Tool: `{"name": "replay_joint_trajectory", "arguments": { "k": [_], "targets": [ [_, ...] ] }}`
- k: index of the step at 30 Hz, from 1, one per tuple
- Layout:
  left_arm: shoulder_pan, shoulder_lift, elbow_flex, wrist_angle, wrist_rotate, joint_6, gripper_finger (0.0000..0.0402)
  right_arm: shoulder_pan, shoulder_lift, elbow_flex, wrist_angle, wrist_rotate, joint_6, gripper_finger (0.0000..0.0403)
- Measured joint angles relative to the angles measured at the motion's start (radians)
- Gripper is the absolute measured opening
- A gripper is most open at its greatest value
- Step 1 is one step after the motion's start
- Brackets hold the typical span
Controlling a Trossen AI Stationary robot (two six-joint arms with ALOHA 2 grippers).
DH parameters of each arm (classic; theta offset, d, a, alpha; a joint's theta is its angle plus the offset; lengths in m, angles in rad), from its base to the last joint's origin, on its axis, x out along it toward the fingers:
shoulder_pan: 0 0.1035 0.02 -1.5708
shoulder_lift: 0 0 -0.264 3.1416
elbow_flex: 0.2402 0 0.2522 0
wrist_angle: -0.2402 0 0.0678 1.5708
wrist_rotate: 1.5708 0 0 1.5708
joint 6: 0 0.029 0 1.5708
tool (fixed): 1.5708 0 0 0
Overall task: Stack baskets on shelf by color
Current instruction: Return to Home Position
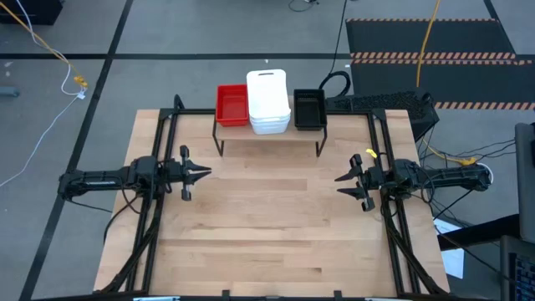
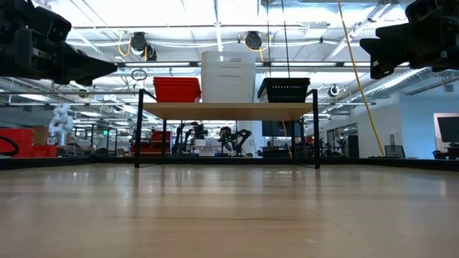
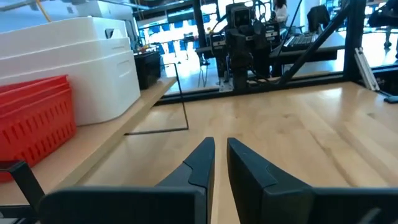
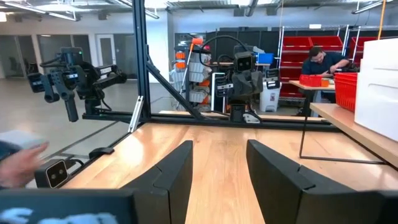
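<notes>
On the shelf (image 1: 269, 134) at the table's (image 1: 276, 226) far edge sit red (image 1: 232, 105), white (image 1: 268, 101) and black (image 1: 309, 109) baskets, the low view showing white tallest, while the left gripper (image 1: 201, 174), fingers nearly together, and the right gripper (image 1: 343, 183), fingers apart, hover empty at mid-table.
</notes>
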Motion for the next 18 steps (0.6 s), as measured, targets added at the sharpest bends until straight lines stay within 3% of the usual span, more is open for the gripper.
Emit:
{"name": "replay_joint_trajectory", "arguments": {
  "k": [18],
  "targets": [
    [0.0, 0.0, 0.0, 0.007, 0.0, -0.01, 0.0047, 0.0, 0.0, -0.001, 0.0, 0.0, 0.0, 0.0144]
  ]
}}
